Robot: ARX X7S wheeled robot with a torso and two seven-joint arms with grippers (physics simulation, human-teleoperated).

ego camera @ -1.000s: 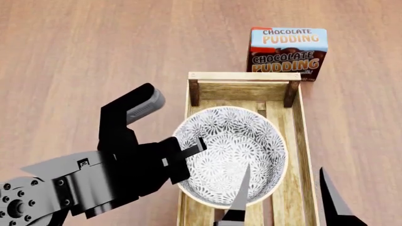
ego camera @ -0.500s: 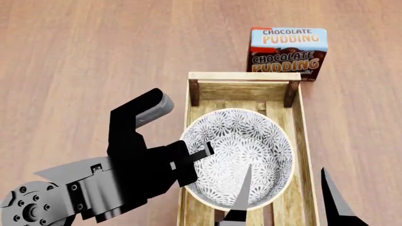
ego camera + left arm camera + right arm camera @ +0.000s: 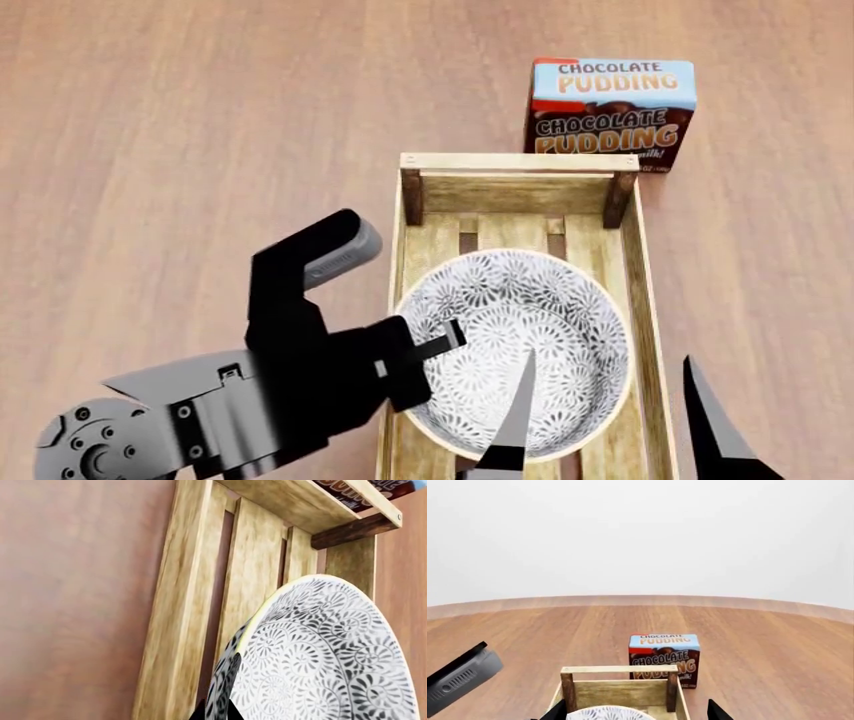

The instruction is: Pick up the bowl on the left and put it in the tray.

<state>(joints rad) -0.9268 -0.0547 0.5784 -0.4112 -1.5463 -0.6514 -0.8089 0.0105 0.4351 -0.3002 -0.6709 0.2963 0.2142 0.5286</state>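
Nearest the camera in the head view, the right gripper (image 3: 607, 425) showed only as two dark fingertips at the lower edge, spread apart, one over the bowl's near rim and one beyond the crate's right wall; nothing lay between them that they touched. The left gripper (image 3: 424, 340) reached in from the lower left, one finger inside the patterned ceramic bowl (image 3: 521, 350) and the rest of the hand outside, hooked over the bowl's left rim; a second, grey-padded finger (image 3: 327, 250) stood raised over bare tabletop. In the left wrist view the bowl (image 3: 320, 655) appeared tilted, its pale rim above the slats, with the fingertips barely visible at the frame edge.

The bowl sat within the wooden crate (image 3: 642, 290), over its near half, its rim nearly spanning the width between the side walls. Whether it rested on the slats could not be told. The slatted floor stayed exposed between the bowl and the far end wall with its darker corner posts.

Just behind the far wall stood the chocolate pudding box (image 3: 611, 112), upright. The wooden tabletop (image 3: 200, 120) extended open to the left and far side; the right wrist view showed the crate (image 3: 619, 687) and box (image 3: 664, 657) before a plain pale background.
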